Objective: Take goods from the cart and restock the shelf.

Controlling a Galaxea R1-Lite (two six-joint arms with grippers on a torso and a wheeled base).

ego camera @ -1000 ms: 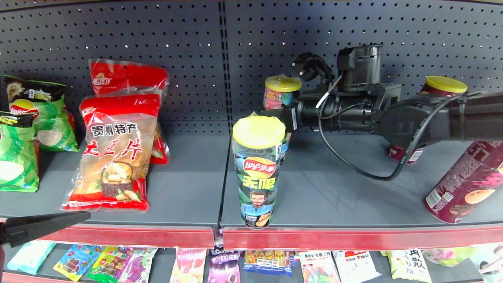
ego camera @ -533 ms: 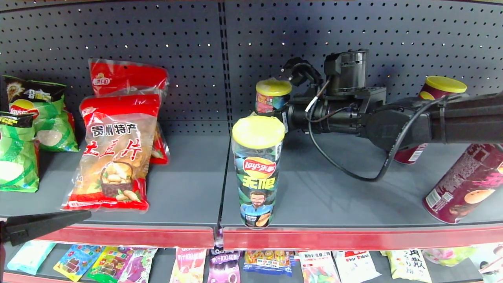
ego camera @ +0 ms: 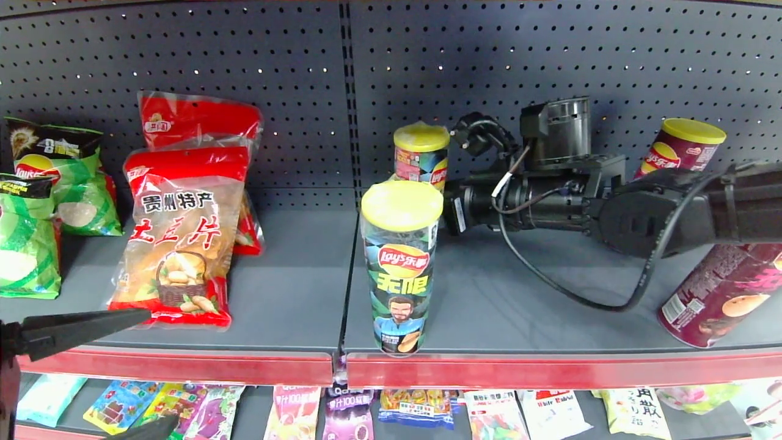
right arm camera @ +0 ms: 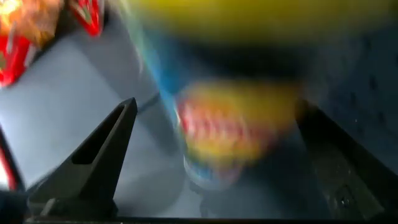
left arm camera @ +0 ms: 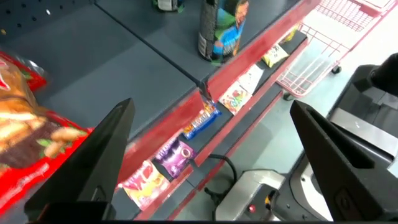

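Observation:
A yellow-lidded chip can (ego camera: 420,156) stands upright at the back of the grey shelf (ego camera: 507,305), behind a taller yellow-lidded can (ego camera: 400,269) at the front edge. My right gripper (ego camera: 443,205) reaches in from the right, just beside the back can's lower part. In the right wrist view that can (right arm camera: 236,124) is blurred between the widely spread fingers of the open right gripper (right arm camera: 216,106). My left gripper (left arm camera: 211,106) hangs open and holds nothing, low in front of the shelf's left half; one of its fingers (ego camera: 79,330) crosses the red shelf edge.
Red chip bags (ego camera: 177,238) and green bags (ego camera: 36,208) fill the shelf's left half. A maroon can (ego camera: 681,150) stands at the back right, another (ego camera: 727,287) leans at the right edge. Snack packets (ego camera: 427,409) line the lower shelf. The wire cart (left arm camera: 323,43) stands beside the shelf.
The right arm carried the small can left and lowered it onto the back of the shelf, then opened its gripper. The left gripper's finger rose slightly.

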